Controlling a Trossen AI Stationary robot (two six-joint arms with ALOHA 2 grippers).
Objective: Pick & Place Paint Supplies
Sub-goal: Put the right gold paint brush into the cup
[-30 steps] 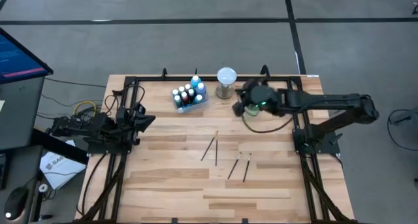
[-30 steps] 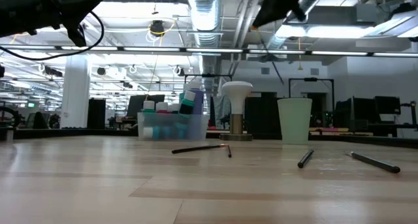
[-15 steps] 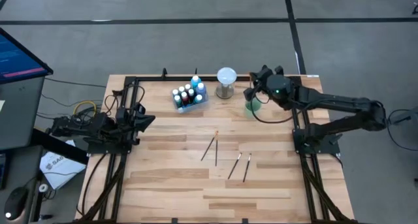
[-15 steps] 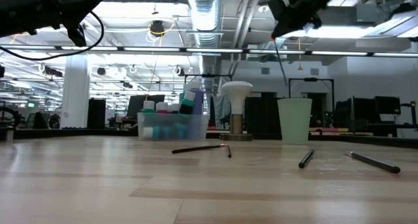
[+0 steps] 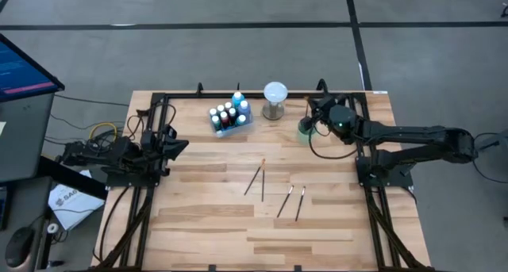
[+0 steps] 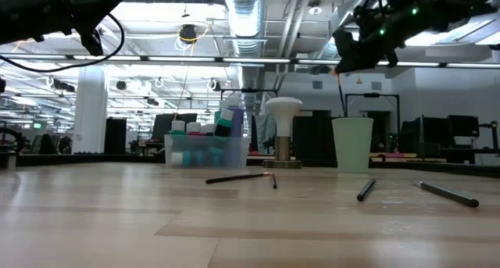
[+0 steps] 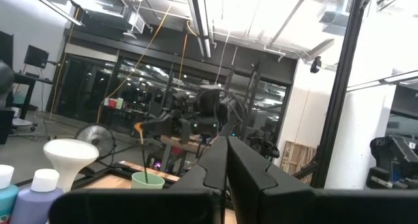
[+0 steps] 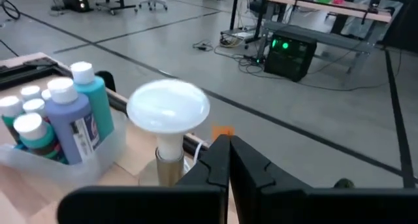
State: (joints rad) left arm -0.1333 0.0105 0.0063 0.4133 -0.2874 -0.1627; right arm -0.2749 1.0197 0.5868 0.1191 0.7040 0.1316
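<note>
My right gripper (image 5: pixel 316 115) hovers at the far right of the table over a pale green cup (image 5: pixel 305 128), shut on a thin brush (image 7: pixel 142 152) with an orange end. Several more brushes (image 5: pixel 263 177) lie flat on the middle of the table. Paint bottles with white caps stand in a clear bin (image 5: pixel 228 116) at the far edge, beside a white globe on a metal base (image 5: pixel 275 93). My left gripper (image 5: pixel 181 145) waits shut at the table's left side. My right gripper pinches the brush between its two fingers just below its orange end (image 8: pixel 222 133), which sticks out past the fingertips. In the left wrist view the brush hangs nearly upright below the fingers, with its lower end (image 7: pixel 145 174) down inside the green cup (image 7: pixel 149 180).
The globe (image 6: pixel 283 108) stands close to the left of the cup (image 6: pixel 351 144), and the bin of bottles (image 6: pixel 207 147) is farther left. Brushes (image 6: pixel 238 176) (image 6: pixel 366 189) (image 6: pixel 449 193) lie on the wood nearer the front. Black arm frames run along both table sides.
My right gripper has swung from beside the globe toward the table's far right, turned, and come down over the green cup, carrying the brush with it. The brushes on the table, the bin and the globe have stayed put.
</note>
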